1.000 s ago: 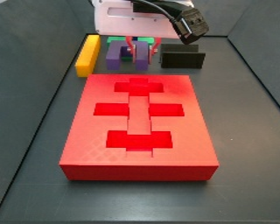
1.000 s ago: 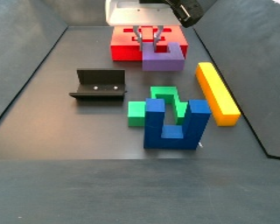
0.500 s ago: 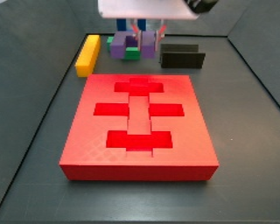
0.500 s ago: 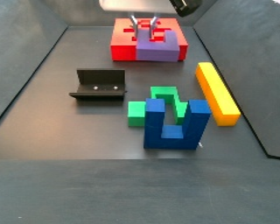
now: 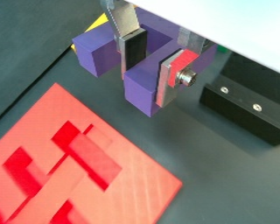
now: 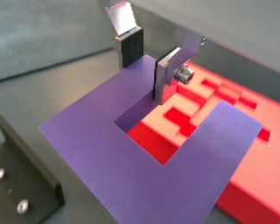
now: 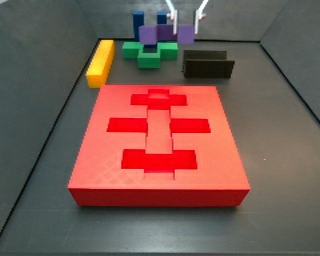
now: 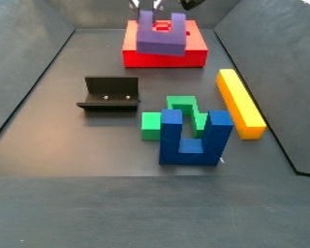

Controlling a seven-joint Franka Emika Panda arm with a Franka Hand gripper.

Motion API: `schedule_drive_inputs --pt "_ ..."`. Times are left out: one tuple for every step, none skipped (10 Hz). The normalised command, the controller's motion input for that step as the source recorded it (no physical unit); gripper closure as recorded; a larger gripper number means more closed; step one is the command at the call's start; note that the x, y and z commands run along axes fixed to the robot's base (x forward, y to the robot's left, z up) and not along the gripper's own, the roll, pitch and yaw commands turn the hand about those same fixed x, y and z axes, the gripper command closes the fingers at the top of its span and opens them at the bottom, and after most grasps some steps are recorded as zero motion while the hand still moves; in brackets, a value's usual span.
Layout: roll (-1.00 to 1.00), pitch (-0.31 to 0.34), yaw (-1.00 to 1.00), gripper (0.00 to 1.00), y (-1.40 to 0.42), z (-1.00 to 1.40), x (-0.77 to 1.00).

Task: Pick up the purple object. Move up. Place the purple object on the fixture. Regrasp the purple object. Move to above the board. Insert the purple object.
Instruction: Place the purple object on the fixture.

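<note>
Red and flat, the large rectangular board [image 7: 159,140] with its darker cross- and bar-shaped recesses is lying on the dark grey floor [image 8: 80,184], filling the middle of a side view and sitting at the far end in another [image 8: 166,53]. Both wrist views are catching only part of it [image 5: 78,166] [image 6: 224,131].

Next in size, the blue two-pronged block [image 8: 194,138] is standing beside the green stepped block [image 8: 165,117]; the blue one shows whole in that side view, the green one partly hidden behind it, while elsewhere only the green block [image 7: 151,57] and a blue sliver show behind the held piece. The long yellow bar [image 7: 99,61] is lying alongside the board's far corner [image 8: 240,100].

The small purple U-shaped block [image 7: 164,35] is hanging clear of the floor, up near the frame's top edge. A wrist view is showing it from its broad face, the board visible through its slot [image 6: 143,166]; another is showing it from the prong side [image 5: 130,66].

The dark L-shaped fixture [image 7: 208,65] is standing on the floor by the board's far right corner, well apart from the purple block; its screw holes are showing in a side view [image 8: 108,94] and both wrist views [image 5: 250,107] [image 6: 20,179].

The tool [image 5: 152,54] is clenching one prong of the purple block between its silver plates, pointing downward; the side views are cropping it at the top edge [image 8: 158,10]. Dark panels are walling the floor on either side.
</note>
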Motion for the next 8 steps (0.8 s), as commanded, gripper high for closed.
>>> schedule_drive_inputs --pt "-0.68 0.0 -0.08 1.0 0.05 0.38 0.36" --pt "-0.68 0.0 -0.1 1.0 0.04 0.37 0.33" --pt "-0.63 0.0 -0.11 1.0 0.03 0.33 0.35" --pt "-0.61 0.0 -0.11 1.0 0.04 0.31 0.33" --pt "-0.61 0.0 -0.11 1.0 0.06 0.3 0.34" --pt "-0.63 0.0 -0.1 1.0 0.07 0.29 0.36" --pt "-0.63 0.0 -0.1 1.0 0.07 0.29 0.34" --pt "-0.64 0.0 -0.1 1.0 0.09 0.31 0.32"
